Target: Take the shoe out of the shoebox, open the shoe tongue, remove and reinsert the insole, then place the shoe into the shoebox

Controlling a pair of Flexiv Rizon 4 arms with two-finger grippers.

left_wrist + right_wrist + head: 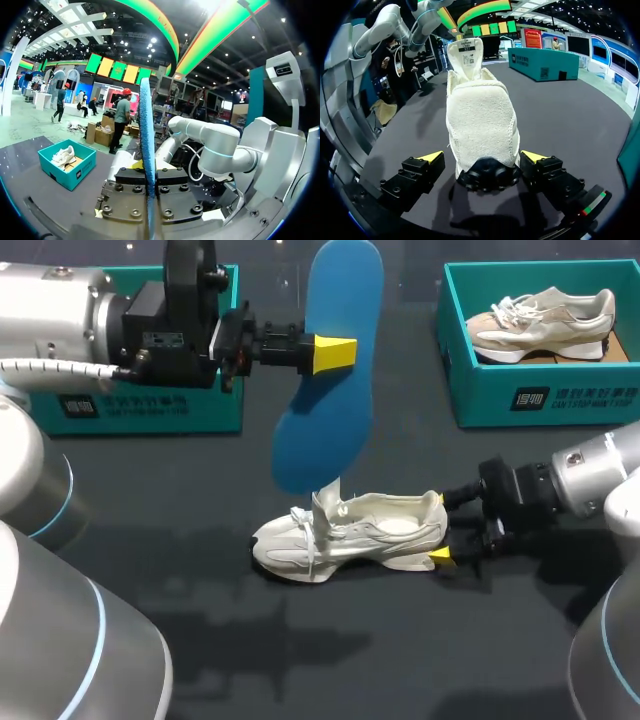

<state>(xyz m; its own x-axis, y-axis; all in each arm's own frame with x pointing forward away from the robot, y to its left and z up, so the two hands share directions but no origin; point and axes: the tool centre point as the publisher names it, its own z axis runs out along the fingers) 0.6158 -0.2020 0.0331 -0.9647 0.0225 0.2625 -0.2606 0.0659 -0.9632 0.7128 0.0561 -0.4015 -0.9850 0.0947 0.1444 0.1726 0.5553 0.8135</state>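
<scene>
status: roughly halfway. The shoe (350, 532) was out of its box and lay on the table (200, 540), with the tongue (466, 55) stood up and open and the insole (325, 430) out. The left gripper (335, 353) was clamped on the blue insole, which sat edge-on between its fingers, lower end hanging just above the shoe opening. The right gripper (482, 156) was at the heel with fingers apart, one either side. A sliver of table showed between one tip and the shoe, so I read it as straddling, not gripping. Left to do, as I read it: feed the insole back in, then box the shoe. One teal shoebox (150, 410) sat behind the left gripper, its inside hidden by the arm. The second shoebox (480, 390), beyond the right gripper, held another sneaker (540, 325)
</scene>
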